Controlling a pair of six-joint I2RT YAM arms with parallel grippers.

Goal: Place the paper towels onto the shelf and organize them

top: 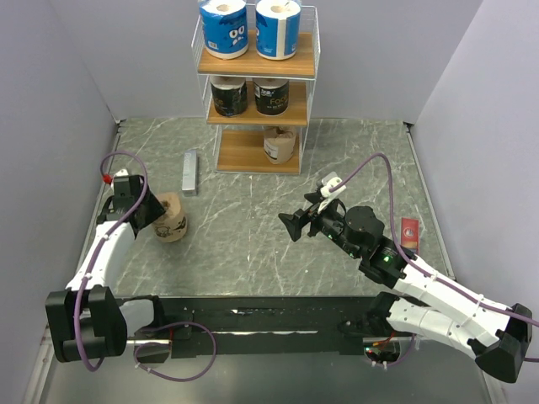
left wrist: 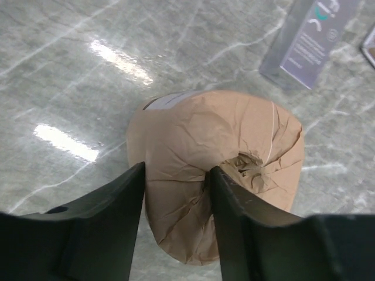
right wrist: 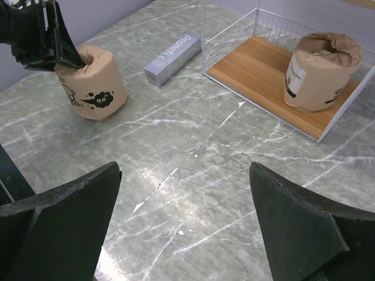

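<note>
A tan paper towel roll (top: 173,220) (left wrist: 222,134) (right wrist: 94,82) stands on the table at the left. My left gripper (top: 158,210) (left wrist: 176,170) is closing on its wall, one finger in the crumpled centre hole and the other against the outside. The shelf (top: 257,109) stands at the back. Two blue-and-white rolls (top: 223,27) sit on its top tier and two black rolls (top: 229,95) on the middle one. Another tan roll (top: 279,144) (right wrist: 319,70) is on the bottom board (right wrist: 258,70). My right gripper (top: 295,225) (right wrist: 184,170) hangs open over bare table, holding nothing.
A flat grey bar (top: 189,172) (left wrist: 307,41) (right wrist: 173,55) lies on the table between the roll at the left and the shelf's left side. A small red packet (top: 409,233) lies near the right wall. Walls close in the table on three sides.
</note>
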